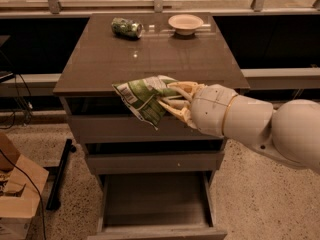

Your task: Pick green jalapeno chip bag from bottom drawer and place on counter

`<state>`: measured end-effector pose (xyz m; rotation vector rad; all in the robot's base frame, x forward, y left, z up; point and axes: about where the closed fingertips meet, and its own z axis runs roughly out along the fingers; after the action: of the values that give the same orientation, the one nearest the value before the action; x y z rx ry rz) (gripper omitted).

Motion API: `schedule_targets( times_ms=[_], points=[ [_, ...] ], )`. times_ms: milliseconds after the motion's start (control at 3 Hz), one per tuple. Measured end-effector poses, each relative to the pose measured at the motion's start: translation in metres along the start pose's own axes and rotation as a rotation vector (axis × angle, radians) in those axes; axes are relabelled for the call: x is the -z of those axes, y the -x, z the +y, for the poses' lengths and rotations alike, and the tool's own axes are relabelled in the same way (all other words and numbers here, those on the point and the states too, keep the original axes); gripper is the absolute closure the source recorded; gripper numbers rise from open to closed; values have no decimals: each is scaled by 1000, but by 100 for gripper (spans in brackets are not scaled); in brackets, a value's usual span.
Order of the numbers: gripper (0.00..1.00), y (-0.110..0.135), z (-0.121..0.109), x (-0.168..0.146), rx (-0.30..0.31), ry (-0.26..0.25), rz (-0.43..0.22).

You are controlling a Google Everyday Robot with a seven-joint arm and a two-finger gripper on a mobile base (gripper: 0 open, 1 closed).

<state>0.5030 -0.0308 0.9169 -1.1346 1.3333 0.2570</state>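
My gripper [170, 100] is shut on the green jalapeno chip bag [142, 98], a crumpled green-and-white foil bag. It holds the bag in the air at the height of the counter's front edge, in front of the top drawer. The counter [150, 59] is the glossy grey-brown top of the cabinet. The bottom drawer [156, 204] is pulled out below and its tray shows nothing inside. My white arm reaches in from the right.
A green can [126, 27] lies on its side at the counter's back left. A white bowl [185, 23] stands at the back right. A cardboard box [14, 194] sits on the floor at the left, beside a black stand leg [59, 174].
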Motion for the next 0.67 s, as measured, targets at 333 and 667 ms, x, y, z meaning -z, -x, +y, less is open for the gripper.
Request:
schedule_targets(
  times_ms=[333, 667],
  points=[
    [100, -3, -14, -18, 8, -5, -26],
    [100, -17, -43, -47, 12, 1, -53]
  ],
)
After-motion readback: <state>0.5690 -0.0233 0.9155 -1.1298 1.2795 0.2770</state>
